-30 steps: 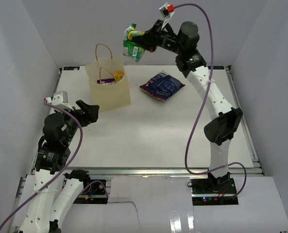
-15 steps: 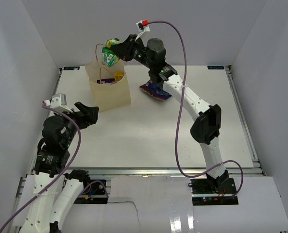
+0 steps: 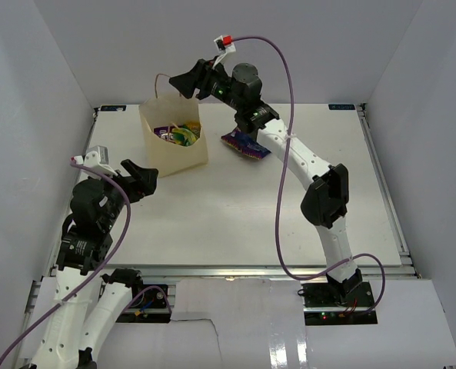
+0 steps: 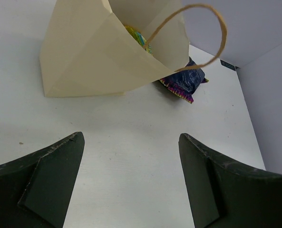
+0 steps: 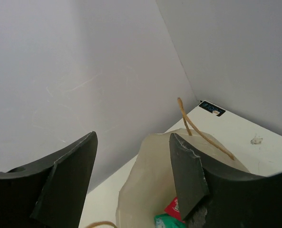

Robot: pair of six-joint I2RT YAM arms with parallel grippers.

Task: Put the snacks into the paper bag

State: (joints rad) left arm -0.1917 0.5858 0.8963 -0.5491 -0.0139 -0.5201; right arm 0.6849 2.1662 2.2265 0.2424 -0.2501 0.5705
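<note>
The cream paper bag [image 3: 178, 157] stands upright at the back left of the table, with several snacks [image 3: 180, 133] showing in its mouth. My right gripper [image 3: 188, 81] hovers open just above the bag's far rim with nothing between its fingers. From the right wrist I look down into the paper bag [image 5: 148, 190] at a red pouch [image 5: 175, 209] and a teal-green packet [image 5: 167, 222]. A dark blue-purple bag [image 3: 241, 144] lies flat on the table right of the paper bag, partly under the right arm. My left gripper [image 3: 141, 175] is open and empty, raised and near the bag's front left.
In the left wrist view the paper bag [image 4: 98, 57] leans with one brown loop handle [image 4: 212, 28] sticking out to the right, and the dark blue-purple bag [image 4: 184, 81] lies behind it. White walls close in the table on three sides.
My right gripper swung left with the green-yellow packet to above the paper bag and opened. The packet now lies inside the bag. The left arm has not moved.
</note>
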